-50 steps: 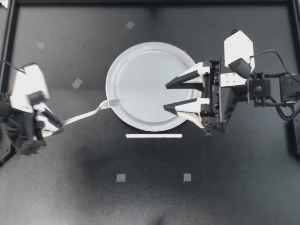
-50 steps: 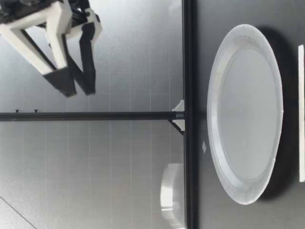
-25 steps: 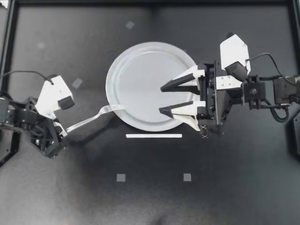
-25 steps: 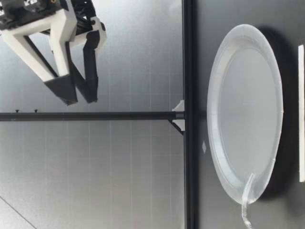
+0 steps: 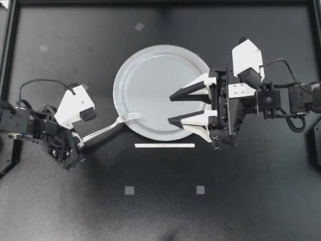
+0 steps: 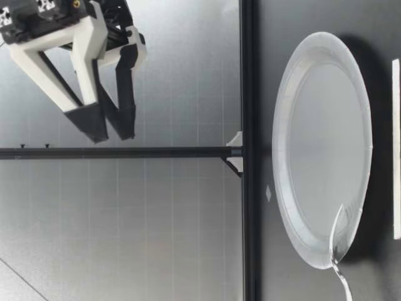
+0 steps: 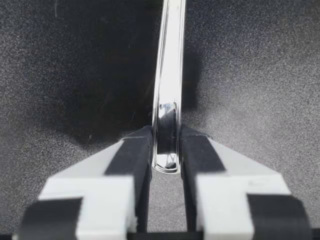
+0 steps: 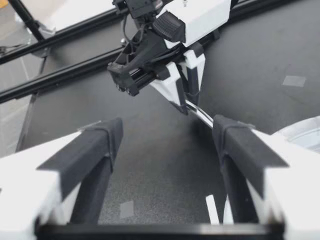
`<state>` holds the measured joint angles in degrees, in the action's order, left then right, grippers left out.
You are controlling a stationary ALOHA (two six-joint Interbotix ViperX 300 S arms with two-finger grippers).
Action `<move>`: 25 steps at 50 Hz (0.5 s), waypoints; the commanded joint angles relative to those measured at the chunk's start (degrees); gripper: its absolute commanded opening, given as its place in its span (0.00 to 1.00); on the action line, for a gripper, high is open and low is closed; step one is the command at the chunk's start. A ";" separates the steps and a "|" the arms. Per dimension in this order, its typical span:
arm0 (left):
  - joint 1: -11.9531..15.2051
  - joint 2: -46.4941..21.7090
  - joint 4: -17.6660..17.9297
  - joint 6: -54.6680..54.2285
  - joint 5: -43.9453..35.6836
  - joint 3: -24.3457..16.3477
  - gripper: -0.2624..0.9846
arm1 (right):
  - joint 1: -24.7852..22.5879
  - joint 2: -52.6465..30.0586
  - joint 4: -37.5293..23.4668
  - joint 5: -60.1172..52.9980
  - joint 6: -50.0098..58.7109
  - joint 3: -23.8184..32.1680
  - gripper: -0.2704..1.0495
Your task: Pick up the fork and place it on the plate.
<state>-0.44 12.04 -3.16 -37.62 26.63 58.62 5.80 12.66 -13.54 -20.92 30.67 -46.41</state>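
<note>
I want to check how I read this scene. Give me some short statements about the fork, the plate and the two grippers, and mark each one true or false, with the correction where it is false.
1. The left gripper is shut on the handle of the fork. True.
2. The fork lies wholly on the plate. False: only its tines are over the plate's rim; the handle reaches out over the table.
3. The right gripper is shut on the plate. False: it is open, holds nothing and hangs above the plate.
4. A white strip lies on the table beside the plate. True.
</note>
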 commanded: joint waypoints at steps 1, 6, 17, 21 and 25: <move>0.09 0.18 0.18 -0.09 -0.26 -1.05 0.21 | -0.26 0.35 0.18 -0.62 0.09 0.79 0.74; 0.18 -0.79 0.26 0.00 -0.35 -1.23 0.25 | -0.26 0.26 0.18 -0.62 0.09 0.79 0.74; 0.09 -2.72 0.26 0.44 -0.88 -2.29 0.46 | -0.35 0.18 0.18 -0.62 0.09 0.70 0.74; 0.18 -2.99 0.26 0.44 -1.32 -2.37 0.56 | -0.35 0.18 0.18 -0.62 0.09 0.70 0.74; 0.09 -2.99 0.26 0.44 -1.32 -2.37 0.63 | -0.35 0.18 0.26 -0.62 0.09 0.62 0.74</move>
<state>-0.44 8.61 -2.90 -37.27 25.66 57.30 5.71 12.48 -13.45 -20.92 30.76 -46.41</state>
